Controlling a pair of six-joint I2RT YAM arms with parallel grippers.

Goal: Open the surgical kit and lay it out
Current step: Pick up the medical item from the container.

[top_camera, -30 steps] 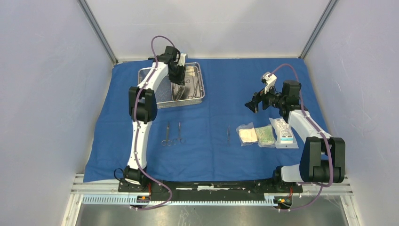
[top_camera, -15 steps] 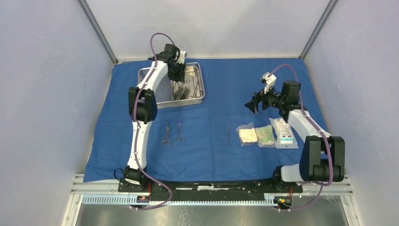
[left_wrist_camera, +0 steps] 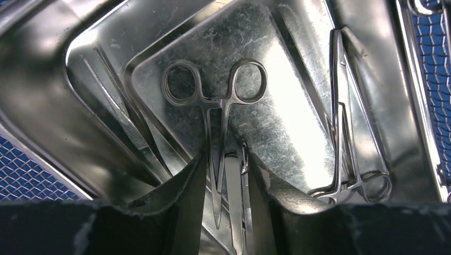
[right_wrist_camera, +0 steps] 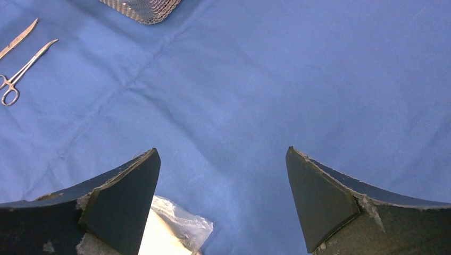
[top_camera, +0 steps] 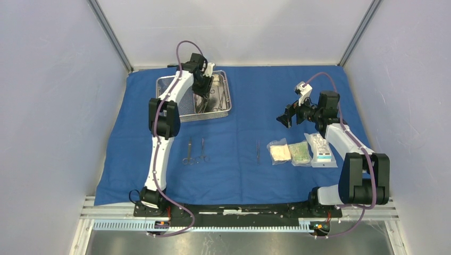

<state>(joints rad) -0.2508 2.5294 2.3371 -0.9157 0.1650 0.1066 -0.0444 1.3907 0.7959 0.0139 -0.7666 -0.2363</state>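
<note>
Jaws of left gripper (left_wrist_camera: 226, 159) stand part-open astride forceps (left_wrist_camera: 215, 101) in pan (left_wrist_camera: 298, 133), apparently not gripping. Steel is thin, stiff, slippery; take the shank. Jaws of right gripper (right_wrist_camera: 222, 150) are wide, empty.

White links and black joint housings make up the left arm (top_camera: 158, 155) and right arm (top_camera: 341, 137). A purple cable (top_camera: 178, 52) loops along each. The right pincer (right_wrist_camera: 222, 156) has dark, fray-edged wedge fingers (right_wrist_camera: 123, 195).

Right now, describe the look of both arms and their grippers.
The left arm and right arm: white links, black joint housings, a purple cable looped along each. The left gripper and right gripper: two dark, wedge-shaped fingers with scuffed, frayed edges.
</note>
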